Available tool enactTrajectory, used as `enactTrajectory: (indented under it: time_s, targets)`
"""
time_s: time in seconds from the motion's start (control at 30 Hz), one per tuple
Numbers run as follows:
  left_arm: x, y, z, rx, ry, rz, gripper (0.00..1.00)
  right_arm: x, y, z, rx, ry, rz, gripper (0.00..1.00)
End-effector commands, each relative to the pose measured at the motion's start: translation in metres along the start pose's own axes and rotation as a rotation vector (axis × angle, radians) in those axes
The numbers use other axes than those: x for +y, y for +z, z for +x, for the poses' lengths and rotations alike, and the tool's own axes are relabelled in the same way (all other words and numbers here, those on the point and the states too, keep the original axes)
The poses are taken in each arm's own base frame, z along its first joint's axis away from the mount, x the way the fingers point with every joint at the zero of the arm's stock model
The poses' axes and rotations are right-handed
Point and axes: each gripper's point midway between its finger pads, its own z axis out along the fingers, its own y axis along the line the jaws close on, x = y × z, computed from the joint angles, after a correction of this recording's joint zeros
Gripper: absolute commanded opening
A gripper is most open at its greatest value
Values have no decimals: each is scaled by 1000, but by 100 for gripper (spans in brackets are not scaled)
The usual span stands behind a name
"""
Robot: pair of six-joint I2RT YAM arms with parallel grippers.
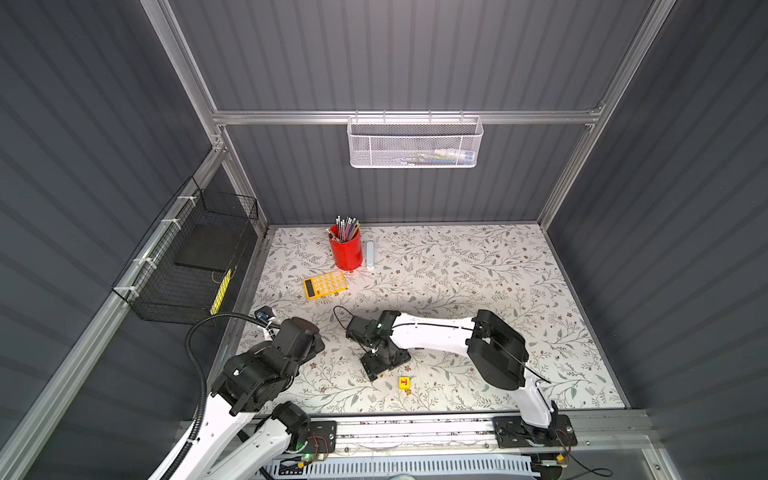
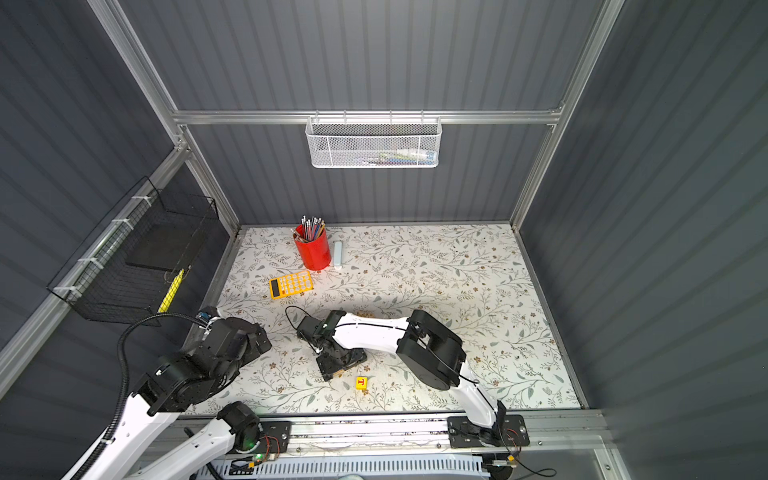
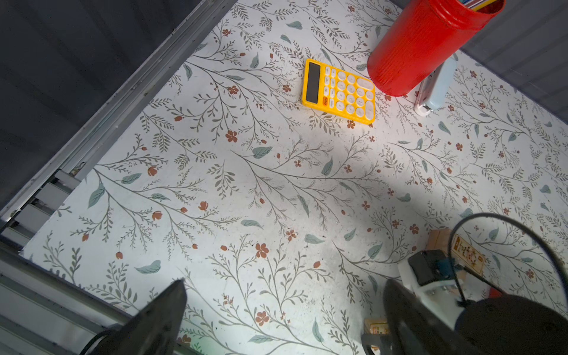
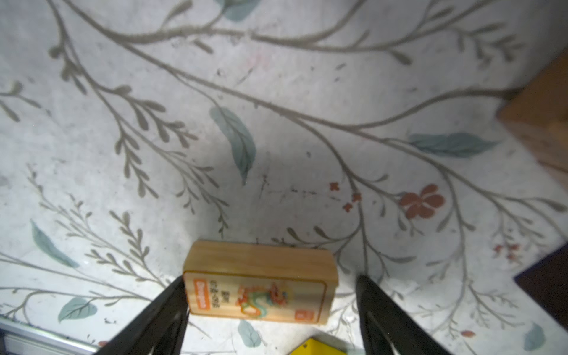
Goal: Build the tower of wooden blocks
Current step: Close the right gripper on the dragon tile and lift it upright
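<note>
No standing wood block tower is in view, only loose pieces. A printed tan block [image 4: 258, 289] lies flat on the floral table between the fingers of my right gripper [image 4: 270, 279]. One finger touches one end of the block and a gap remains at the other end, so the gripper is open. In both top views this gripper [image 1: 384, 365] points straight down at mid-table and hides the block. A yellow cube with a red letter [image 1: 404, 382] sits just in front of it. Another printed tan block [image 4: 541, 123] lies nearby. My left gripper [image 3: 285, 322] hovers open and empty near the table's left edge.
A red pencil cup [image 1: 346, 251], a pale blue stapler-like object [image 1: 370, 254] and a yellow calculator [image 1: 325, 284] stand at the back left. A black wire basket [image 1: 191, 257] hangs on the left wall and a white mesh basket [image 1: 415, 141] on the back wall.
</note>
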Motion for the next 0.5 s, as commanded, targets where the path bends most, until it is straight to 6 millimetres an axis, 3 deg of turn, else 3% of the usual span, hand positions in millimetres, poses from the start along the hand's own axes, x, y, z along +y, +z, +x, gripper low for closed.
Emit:
enactTrajectory:
  time_s: [0.0,0.27,0.47]
  targets:
    - [5,3,0,-11,-11,-23,100,-9,3,2,20,-9,46,80]
    - [3,5,1,-13,-9,-16,99,-9,6,0,27,-31,58,71]
    - [2,6,1,-15,-12,-13,99,-13,5,-2,17,-43,82,72]
